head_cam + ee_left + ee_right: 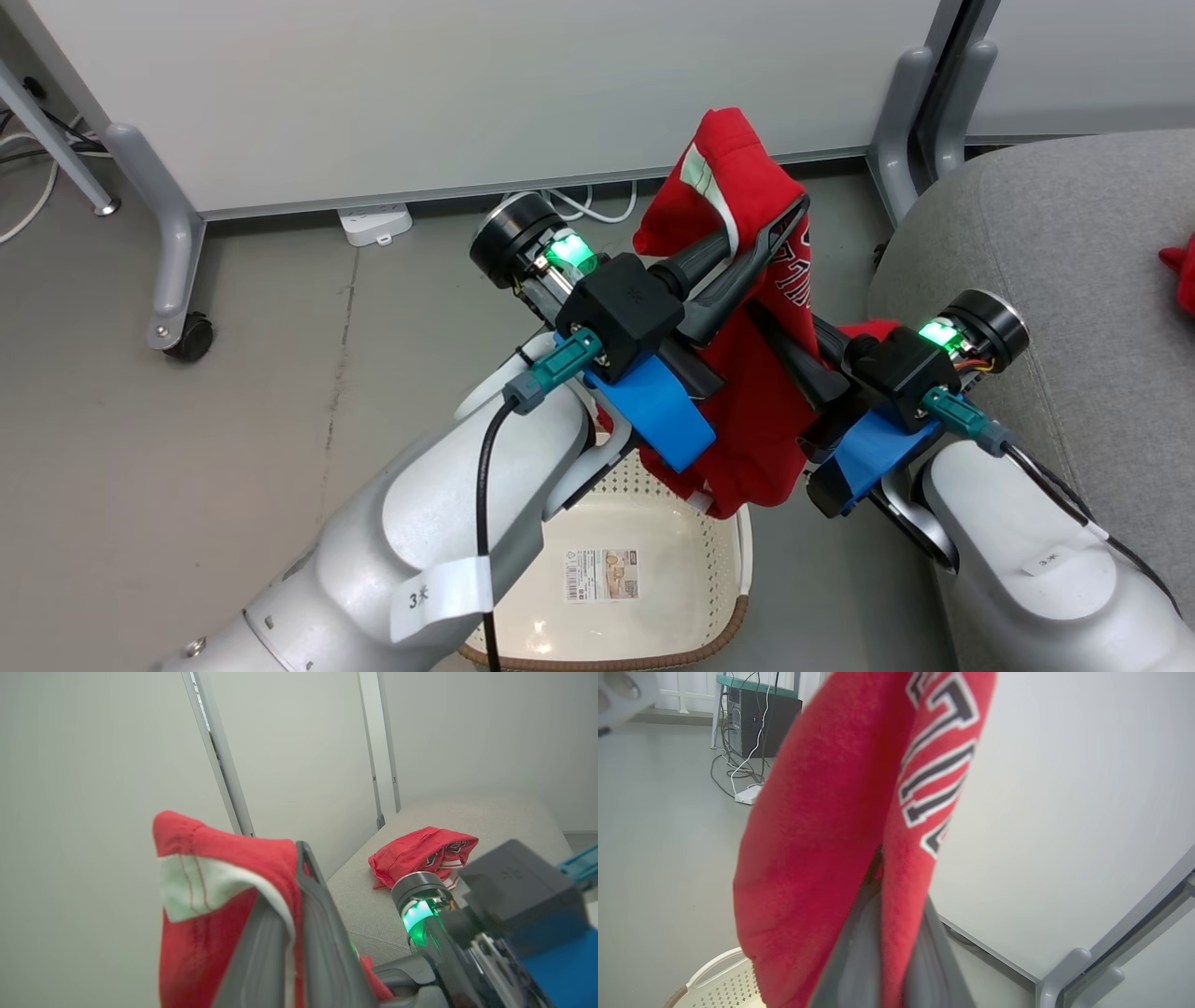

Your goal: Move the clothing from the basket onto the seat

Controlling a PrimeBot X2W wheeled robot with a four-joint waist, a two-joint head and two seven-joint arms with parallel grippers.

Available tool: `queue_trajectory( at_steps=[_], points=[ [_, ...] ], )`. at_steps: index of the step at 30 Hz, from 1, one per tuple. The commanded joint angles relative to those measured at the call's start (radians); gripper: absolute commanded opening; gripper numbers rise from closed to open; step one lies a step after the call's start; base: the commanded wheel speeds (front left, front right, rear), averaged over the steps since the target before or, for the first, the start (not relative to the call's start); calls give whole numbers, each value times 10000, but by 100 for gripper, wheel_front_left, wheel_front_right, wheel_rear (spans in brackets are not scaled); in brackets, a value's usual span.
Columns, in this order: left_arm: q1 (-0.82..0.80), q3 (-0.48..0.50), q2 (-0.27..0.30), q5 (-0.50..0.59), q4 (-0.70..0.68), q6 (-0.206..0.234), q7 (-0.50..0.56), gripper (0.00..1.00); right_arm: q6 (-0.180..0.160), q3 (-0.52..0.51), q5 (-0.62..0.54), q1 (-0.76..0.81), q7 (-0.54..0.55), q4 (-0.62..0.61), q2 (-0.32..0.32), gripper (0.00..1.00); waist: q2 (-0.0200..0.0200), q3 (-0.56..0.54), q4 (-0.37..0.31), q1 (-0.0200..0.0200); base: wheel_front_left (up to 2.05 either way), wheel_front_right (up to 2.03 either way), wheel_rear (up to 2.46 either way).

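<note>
A red garment [747, 411] with white trim and lettering hangs in the air above the basket [738, 551], held by both arms. My left gripper [780, 224] is shut on its top fold, seen close in the left wrist view [299, 858]. My right gripper [775, 341] is shut on the lettered part lower down, with cloth [822, 826] between its fingers [859, 956]. The cream basket's bottom, with its label sticker, is bare. A second red garment [420, 851] lies bunched on the grey seat [1055, 233], at the head view's right edge [1181, 271].
White partition panels on grey wheeled feet [177, 289] stand behind the basket, with a power strip [373, 224] and cables on the floor. The seat's rounded edge runs beneath my right arm. Grey floor stretches to the left.
</note>
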Motion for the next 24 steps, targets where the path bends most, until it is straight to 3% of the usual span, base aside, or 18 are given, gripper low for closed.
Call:
queue_trajectory(
  at_steps=[1,14,16,24],
  points=[
    [-39,41,59,16,18,-11,-47,0,1,26,92,-145,-41,-48,48,0,-1,-4,-3,-1,0,0,0],
    [48,12,91,-21,79,-11,-47,0,1,64,130,-26,-41,-78,34,0,-1,-54,-31,-1,0,0,0],
    [85,52,83,-32,135,-11,-47,100,1,57,142,-6,-41,-83,22,0,-1,-57,-36,-1,0,0,0],
    [194,98,107,89,215,-11,-46,100,1,-142,153,122,-41,-155,18,0,-1,-4,-93,-1,0,0,0]
  ],
)
